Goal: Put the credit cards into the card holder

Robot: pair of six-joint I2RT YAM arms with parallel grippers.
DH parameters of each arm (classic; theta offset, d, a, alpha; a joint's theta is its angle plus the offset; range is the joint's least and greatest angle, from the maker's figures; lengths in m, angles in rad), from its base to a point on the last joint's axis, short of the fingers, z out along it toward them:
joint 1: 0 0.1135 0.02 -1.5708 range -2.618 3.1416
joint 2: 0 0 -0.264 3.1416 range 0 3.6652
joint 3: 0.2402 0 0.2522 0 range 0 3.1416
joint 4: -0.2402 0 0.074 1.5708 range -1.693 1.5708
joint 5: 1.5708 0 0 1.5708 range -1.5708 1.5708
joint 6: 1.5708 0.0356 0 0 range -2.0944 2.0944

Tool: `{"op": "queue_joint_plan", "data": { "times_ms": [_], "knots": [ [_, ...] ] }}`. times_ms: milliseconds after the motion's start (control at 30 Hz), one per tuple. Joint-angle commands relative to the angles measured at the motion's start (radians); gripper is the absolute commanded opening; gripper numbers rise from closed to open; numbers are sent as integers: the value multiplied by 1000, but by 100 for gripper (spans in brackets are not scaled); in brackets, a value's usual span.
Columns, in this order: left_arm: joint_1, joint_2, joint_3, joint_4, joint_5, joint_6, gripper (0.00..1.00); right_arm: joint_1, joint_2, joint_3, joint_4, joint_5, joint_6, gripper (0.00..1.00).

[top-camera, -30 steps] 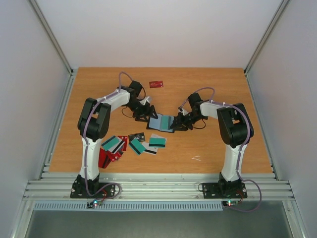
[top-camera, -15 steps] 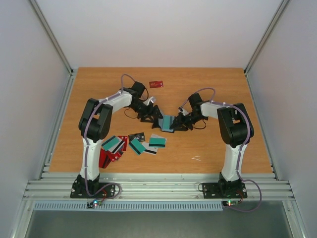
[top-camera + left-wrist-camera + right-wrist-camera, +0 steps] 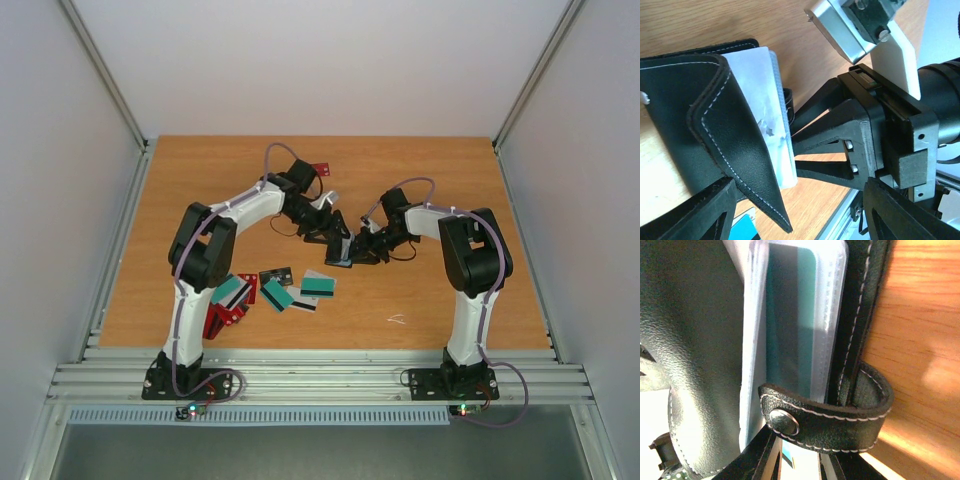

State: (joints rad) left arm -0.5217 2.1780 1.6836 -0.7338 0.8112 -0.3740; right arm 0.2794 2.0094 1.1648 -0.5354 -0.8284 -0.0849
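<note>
The black card holder [image 3: 343,254] stands nearly folded shut between my two grippers at mid-table. My left gripper [image 3: 333,236] is open, and its fingers straddle the black cover flap [image 3: 705,125], which bends over the pale sleeves [image 3: 765,100]. My right gripper [image 3: 363,245] is shut on the holder's other side, by the snap strap [image 3: 825,420]. A teal card [image 3: 790,325] sits inside a clear sleeve. Loose credit cards lie near the front left: teal [image 3: 231,291], teal [image 3: 278,295], teal and white [image 3: 318,287], black [image 3: 277,274] and red [image 3: 214,320].
One red card [image 3: 321,168] lies at the far side, partly behind my left arm. A small white scrap [image 3: 397,319] lies front right. Grey walls enclose the table on both sides, and a metal rail [image 3: 320,378] runs along the near edge.
My left gripper has moved right toward my right gripper and carried the cover flap over. The holder has gone from lying open to nearly folded shut. The right gripper has stayed put.
</note>
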Motion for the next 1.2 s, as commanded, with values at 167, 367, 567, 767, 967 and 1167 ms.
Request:
{"op": "queue_joint_plan", "data": {
  "times_ms": [167,367,567,767,967,1167],
  "knots": [
    [-35,10,63,26,13,-19,70,20,23,-14,-79,110,-16,22],
    [-47,18,73,65,54,-39,71,20,19,-14,-83,112,-16,22],
    [-47,74,79,59,52,-26,71,20,3,-3,-95,117,-20,22],
    [-47,134,84,56,30,-4,69,11,-34,16,-137,133,-33,21],
    [-49,179,121,8,-32,31,68,2,-75,44,-207,171,-50,21],
    [-50,192,143,-11,-62,54,66,-11,-113,74,-259,205,-41,21]
  ]
}}
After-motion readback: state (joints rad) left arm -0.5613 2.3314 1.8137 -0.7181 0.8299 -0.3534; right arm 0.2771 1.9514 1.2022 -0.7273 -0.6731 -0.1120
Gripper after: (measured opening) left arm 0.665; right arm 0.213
